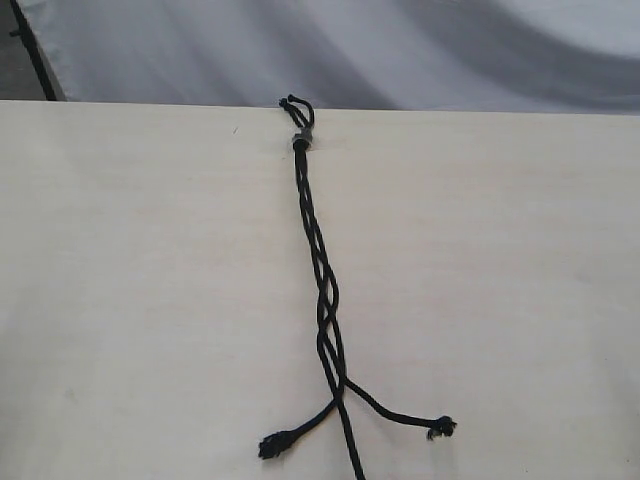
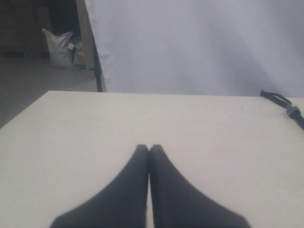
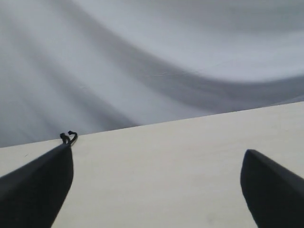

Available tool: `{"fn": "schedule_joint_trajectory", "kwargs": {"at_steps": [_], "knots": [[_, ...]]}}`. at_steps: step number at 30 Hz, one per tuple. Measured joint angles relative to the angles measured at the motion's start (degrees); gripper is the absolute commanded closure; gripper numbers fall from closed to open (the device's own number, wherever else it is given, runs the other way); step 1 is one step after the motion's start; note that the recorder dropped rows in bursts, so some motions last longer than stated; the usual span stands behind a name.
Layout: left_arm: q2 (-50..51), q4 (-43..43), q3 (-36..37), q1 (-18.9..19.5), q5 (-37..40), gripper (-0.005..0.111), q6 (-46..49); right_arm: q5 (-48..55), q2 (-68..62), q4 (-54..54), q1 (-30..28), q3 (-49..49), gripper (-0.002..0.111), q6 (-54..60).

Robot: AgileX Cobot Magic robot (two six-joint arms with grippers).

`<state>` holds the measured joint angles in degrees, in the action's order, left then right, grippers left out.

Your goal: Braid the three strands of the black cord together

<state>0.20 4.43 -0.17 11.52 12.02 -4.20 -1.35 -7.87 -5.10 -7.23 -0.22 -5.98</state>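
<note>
- At the far left of the left wrist view: pale sack (image 2: 59,47) on the floor, beyond the table (image 2: 71,142).
- Next, left gripper (image 2: 149,151) — fingers (image 2: 130,194) pressed together with nothing between them, over bare tabletop, well apart from the cord.
- Down the middle of the table: black cord (image 1: 318,262), with looped knot (image 1: 297,108) and grey band (image 1: 303,130) at the far edge, loosely plaited from there toward the near side.
- Below the plait: three strands (image 1: 338,378) loose and fanned out. One frayed end (image 1: 272,446) lying left, one strand (image 1: 350,455) cut off by the near edge of the picture, one frayed end (image 1: 441,427) lying right.
- On the right, right gripper (image 3: 157,152) — fingers (image 3: 38,185) spread wide and holding nothing, bare tabletop between them, the cord's loops (image 3: 69,137) just past one fingertip.
- Behind it all: grey cloth (image 1: 400,50).
</note>
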Motion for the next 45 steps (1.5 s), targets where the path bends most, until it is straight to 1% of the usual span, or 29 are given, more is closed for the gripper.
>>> {"fn": "schedule_joint_trajectory", "kwargs": {"at_steps": [4,9,12,20,23,26,45], "knots": [[0.00,-0.16,0.00,0.00,0.00,0.107,0.00,4.30,3.35,0.00,-1.43,0.00,0.020,0.73],[0.00,-0.16,0.00,0.00,0.00,0.107,0.00,10.28,6.46,0.00,-1.51,0.00,0.020,2.29],[0.00,-0.16,0.00,0.00,0.00,0.107,0.00,11.80,7.36,0.00,-1.51,0.00,0.020,2.57],[0.00,-0.16,0.00,0.00,0.00,0.107,0.00,12.38,7.48,0.00,-1.51,0.00,0.020,2.92],[0.00,-0.16,0.00,0.00,0.00,0.107,0.00,12.38,7.48,2.93,-1.51,0.00,0.020,5.98],[0.00,-0.16,0.00,0.00,0.00,0.107,0.00,12.38,7.48,3.43,-1.51,0.00,0.020,6.77],[0.00,-0.16,0.00,0.00,0.00,0.107,0.00,12.38,7.48,3.43,-1.51,0.00,0.020,6.96]]}}
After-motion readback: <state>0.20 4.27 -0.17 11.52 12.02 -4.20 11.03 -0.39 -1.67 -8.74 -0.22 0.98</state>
